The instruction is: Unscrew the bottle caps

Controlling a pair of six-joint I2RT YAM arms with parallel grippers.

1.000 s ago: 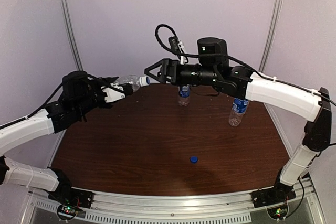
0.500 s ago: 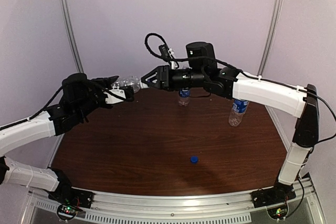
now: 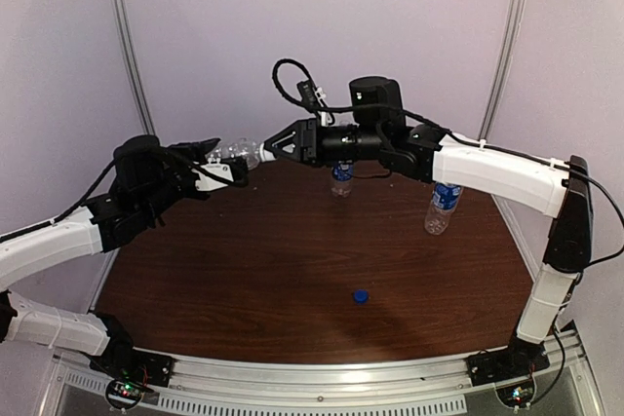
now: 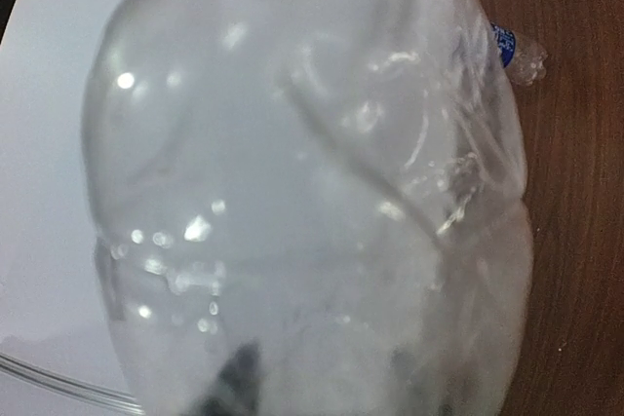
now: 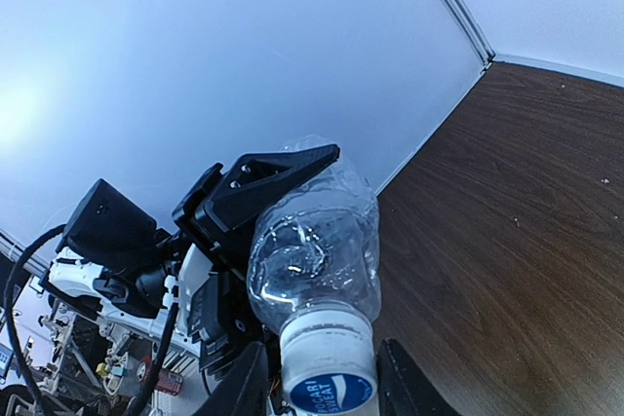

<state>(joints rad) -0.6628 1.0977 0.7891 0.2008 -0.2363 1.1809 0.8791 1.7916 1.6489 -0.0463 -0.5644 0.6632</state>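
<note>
A clear, label-free bottle (image 3: 240, 152) hangs on its side above the table's left half, held by its body in my left gripper (image 3: 228, 164), which is shut on it. The neck points right at my right gripper (image 3: 270, 149). In the right wrist view the bottle (image 5: 314, 258) faces me, and its white cap (image 5: 330, 369) with a blue printed top sits between my right fingers (image 5: 244, 389), which are still part open. The bottle's body (image 4: 312, 192) fills the left wrist view, and that gripper's fingertips show only dimly through it. A loose dark blue cap (image 3: 361, 295) lies on the table.
Two capped bottles with blue labels stand on the brown table (image 3: 292, 260): one at the back middle (image 3: 341, 178), under the right arm, and one at the right (image 3: 442, 208). White walls close the back and sides.
My right gripper slid left onto the held bottle's cap and its jaws narrowed round it. The left gripper kept the bottle in about the same place.
</note>
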